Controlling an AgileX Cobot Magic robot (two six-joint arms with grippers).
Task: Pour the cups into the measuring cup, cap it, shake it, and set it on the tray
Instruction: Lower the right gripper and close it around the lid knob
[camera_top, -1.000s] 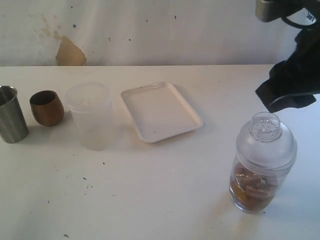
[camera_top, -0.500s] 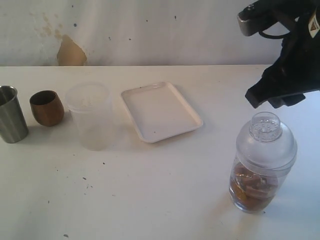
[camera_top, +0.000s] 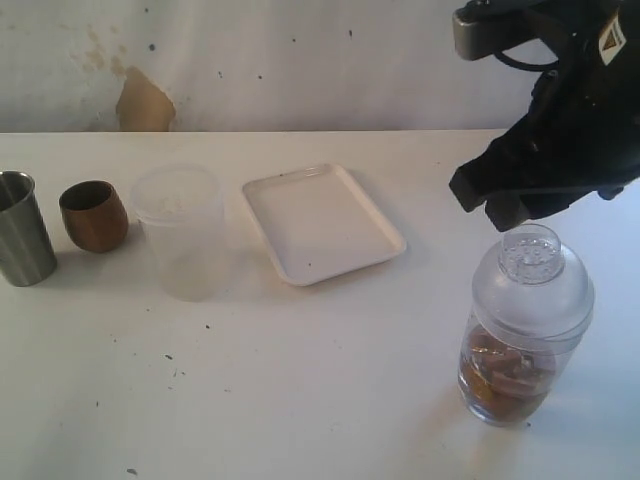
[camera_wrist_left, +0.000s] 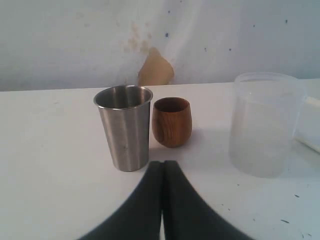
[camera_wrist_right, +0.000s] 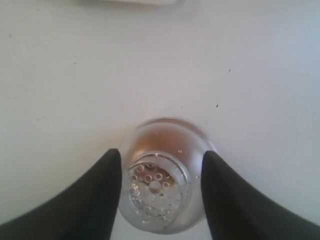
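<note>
Brn cup, wht tray.

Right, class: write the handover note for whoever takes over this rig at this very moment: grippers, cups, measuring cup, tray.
Left gripper: shut, holding nothing, facing the steel tumbler and wooden cup.
Right gripper: open, above the lid, one finger on each side, not gripping.
Things: the measuring cup stands on the table right of the tray, capped, with brown contents. Both cups stand upright at far left beside the frosted tub.
Done: pouring and capping, apparently. Shaking: cannot tell.
Left: grasp the measuring cup, shake if needed, set it on the tray.
</note>
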